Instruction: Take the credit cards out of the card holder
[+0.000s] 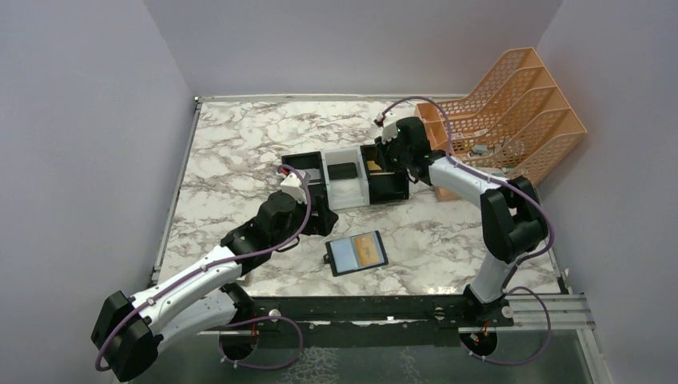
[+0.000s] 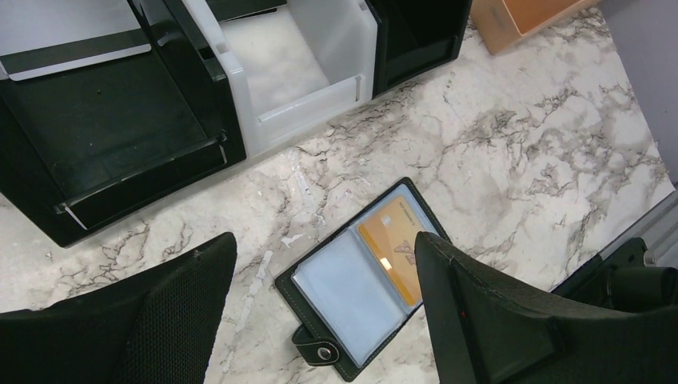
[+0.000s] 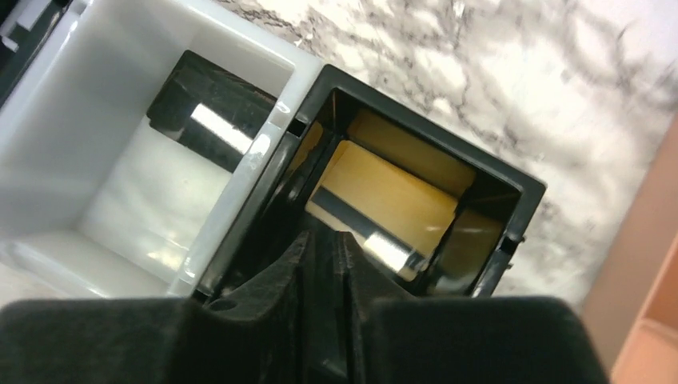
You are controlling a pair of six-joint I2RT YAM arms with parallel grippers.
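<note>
The black card holder (image 1: 356,253) lies open on the marble table; in the left wrist view (image 2: 364,280) its left pocket panel is bluish-grey and bare, and its right one holds a gold-tan card (image 2: 392,244). My left gripper (image 2: 324,240) is open and empty, above the holder's far left side (image 1: 320,218). My right gripper (image 1: 393,164) is shut and empty (image 3: 324,238), low over the tray's right black compartment, where another gold-tan card (image 3: 392,196) with a dark stripe lies. A silver-grey card (image 2: 76,50) lies in the left black compartment.
The black-white-black tray (image 1: 356,196) stands mid-table, with a flat black item (image 1: 344,170) in its white compartment. An orange file rack (image 1: 512,112) stands at the back right beside the right arm. Grey walls close in the table on three sides.
</note>
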